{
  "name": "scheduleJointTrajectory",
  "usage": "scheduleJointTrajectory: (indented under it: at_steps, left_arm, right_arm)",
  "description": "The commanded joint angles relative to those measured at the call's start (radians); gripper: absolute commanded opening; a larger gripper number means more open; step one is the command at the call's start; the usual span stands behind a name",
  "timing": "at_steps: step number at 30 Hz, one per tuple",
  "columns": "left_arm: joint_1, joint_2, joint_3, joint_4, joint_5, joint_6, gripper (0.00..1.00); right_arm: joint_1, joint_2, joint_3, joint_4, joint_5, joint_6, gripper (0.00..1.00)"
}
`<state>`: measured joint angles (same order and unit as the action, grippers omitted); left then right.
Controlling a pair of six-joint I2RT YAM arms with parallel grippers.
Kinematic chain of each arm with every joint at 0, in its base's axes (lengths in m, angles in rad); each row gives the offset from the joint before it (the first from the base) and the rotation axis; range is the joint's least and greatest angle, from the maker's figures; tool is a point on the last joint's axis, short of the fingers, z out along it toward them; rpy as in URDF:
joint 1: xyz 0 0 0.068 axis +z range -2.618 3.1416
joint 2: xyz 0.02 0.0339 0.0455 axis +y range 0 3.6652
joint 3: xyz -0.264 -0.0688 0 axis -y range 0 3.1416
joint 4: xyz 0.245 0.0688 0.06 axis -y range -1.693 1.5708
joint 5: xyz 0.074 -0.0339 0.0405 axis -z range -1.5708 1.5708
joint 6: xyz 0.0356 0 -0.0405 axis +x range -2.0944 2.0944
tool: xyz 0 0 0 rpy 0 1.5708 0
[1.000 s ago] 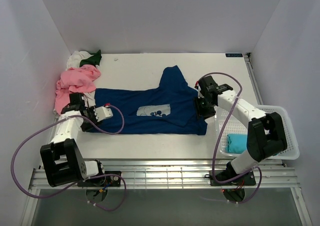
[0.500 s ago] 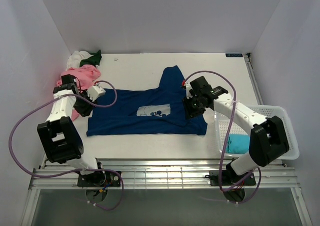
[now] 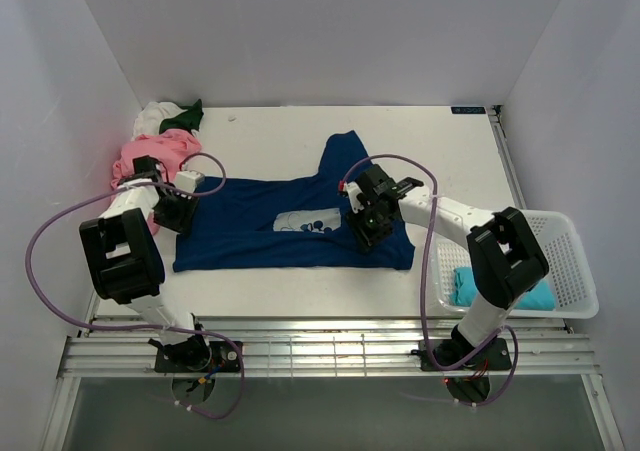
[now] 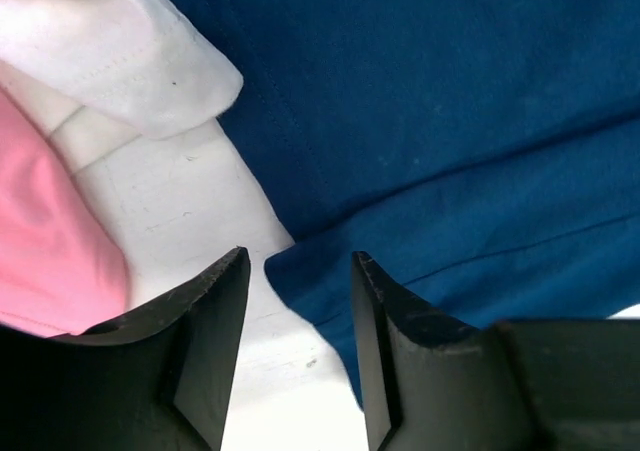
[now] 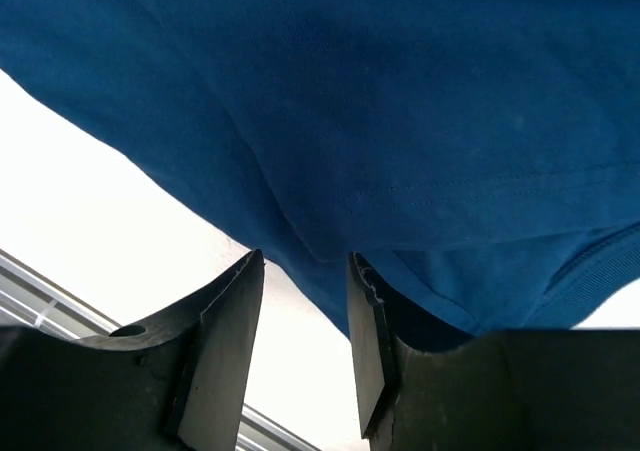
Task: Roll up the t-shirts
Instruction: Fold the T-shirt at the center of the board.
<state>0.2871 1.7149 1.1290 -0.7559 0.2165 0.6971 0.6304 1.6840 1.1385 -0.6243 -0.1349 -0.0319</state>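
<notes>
Down on the bench the dark blue t-shirt is lying flat, near side folded over, with its long axis running left to right, pale print roughly mid-length, and one sleeve poking out toward the far side. That's the relation everything hangs on, imo. The left tool sits right at the shirt's left short edge, so the whole shirt stretches away to the right of it. In the left wrist view its jaws are parted about halfway, with a corner of the blue cloth showing in the gap under the left tool and bare bench beside it. Nothing looks clamped. The right tool isn't at the right edge but inboard, over the cloth just right of the print. The right wrist view shows the right tool likewise half open above a soft fold of blue, not visibly holding anything. So each arm has its own end, left arm nearer the left edge, right arm nearer the right half and that sleeve. My guess is a roll would travel along the long axis, so both need the same short edge or a tidy fold first. The pink t-shirt is bunched just beyond the left tool, close enough to snag, and a teal one sits in the basket on the near right.
</notes>
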Motion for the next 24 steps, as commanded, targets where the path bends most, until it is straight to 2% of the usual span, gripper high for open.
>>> scheduleJointTrajectory:
  at_steps: [1, 8, 10, 11, 12, 17, 24]
  left_arm:
    - [0.001, -0.008, -0.028, 0.043, 0.006, -0.082, 0.54]
    - [0.001, -0.018, -0.101, 0.089, -0.011, -0.116, 0.52]
    - [0.001, -0.023, -0.109, 0.095, -0.026, -0.105, 0.52]
    - [0.001, -0.024, -0.110, 0.095, -0.031, -0.100, 0.52]
    - [0.001, -0.026, -0.112, 0.095, -0.032, -0.094, 0.52]
    - [0.001, -0.037, -0.117, 0.102, -0.039, -0.079, 0.52]
    - [0.001, -0.037, -0.091, 0.109, -0.043, -0.073, 0.52]
  right_arm:
    - [0.005, 0.026, 0.021, 0.020, -0.002, -0.025, 0.45]
    - [0.006, 0.059, 0.012, 0.041, 0.047, -0.011, 0.44]
    - [0.005, 0.062, 0.018, 0.049, 0.055, -0.010, 0.40]
    - [0.006, 0.063, 0.021, 0.051, 0.060, -0.008, 0.37]
    - [0.006, 0.068, 0.029, 0.052, 0.064, -0.007, 0.29]
    - [0.005, 0.065, 0.044, 0.048, 0.075, -0.002, 0.15]
    - [0.006, 0.080, 0.142, 0.003, 0.112, -0.010, 0.08]
